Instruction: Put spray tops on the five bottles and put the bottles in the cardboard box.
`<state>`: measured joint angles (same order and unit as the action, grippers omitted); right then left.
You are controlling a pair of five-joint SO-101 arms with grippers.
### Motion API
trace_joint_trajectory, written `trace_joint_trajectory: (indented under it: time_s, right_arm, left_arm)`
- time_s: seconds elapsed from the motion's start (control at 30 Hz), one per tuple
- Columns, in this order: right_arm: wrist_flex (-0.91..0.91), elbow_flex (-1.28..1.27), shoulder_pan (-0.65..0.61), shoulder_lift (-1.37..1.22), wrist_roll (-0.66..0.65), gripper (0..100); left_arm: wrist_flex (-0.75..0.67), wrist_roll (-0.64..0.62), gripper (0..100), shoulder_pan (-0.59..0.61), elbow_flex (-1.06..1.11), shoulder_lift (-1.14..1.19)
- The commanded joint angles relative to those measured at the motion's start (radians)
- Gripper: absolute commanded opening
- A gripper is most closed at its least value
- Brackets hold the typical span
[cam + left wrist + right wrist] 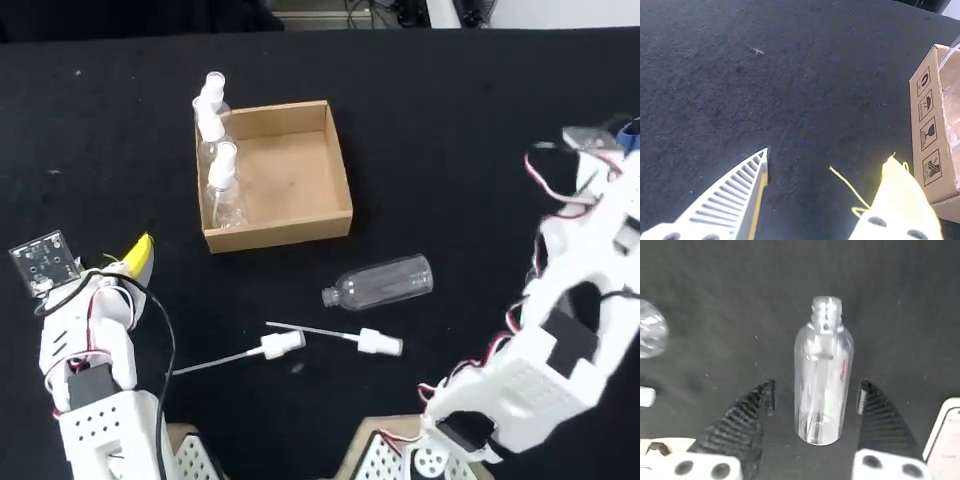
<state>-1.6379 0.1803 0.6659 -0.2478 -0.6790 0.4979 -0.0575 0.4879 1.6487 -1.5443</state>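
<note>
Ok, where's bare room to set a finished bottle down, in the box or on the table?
Free: the cardboard box floor between the three capped bottles along its left wall and its right wall; the table left of the box, beyond the left tool. Crowded: the strip in front of the box, with the lying bottle and two spray tops.

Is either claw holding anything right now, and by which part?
Nothing is held. The right gripper is open above an uncapped bottle, not touching it; the left gripper is open and empty.
</note>
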Motion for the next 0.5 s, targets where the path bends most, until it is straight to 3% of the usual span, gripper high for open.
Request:
trace_joint_trajectory:
  time_s: [0.0, 0.47]
  right_arm:
    - [-0.032, 0.102, -0.107, 0.012, 0.069, 22.6]
    - [0.130, 0.059, -0.577, 0.021, 0.397, 20.8]
  left_arm:
    - [-0.020, 0.002, 24, -0.002, -0.012, -0.014]
    - [-0.020, 0.002, 24, -0.002, -0.015, -0.014]
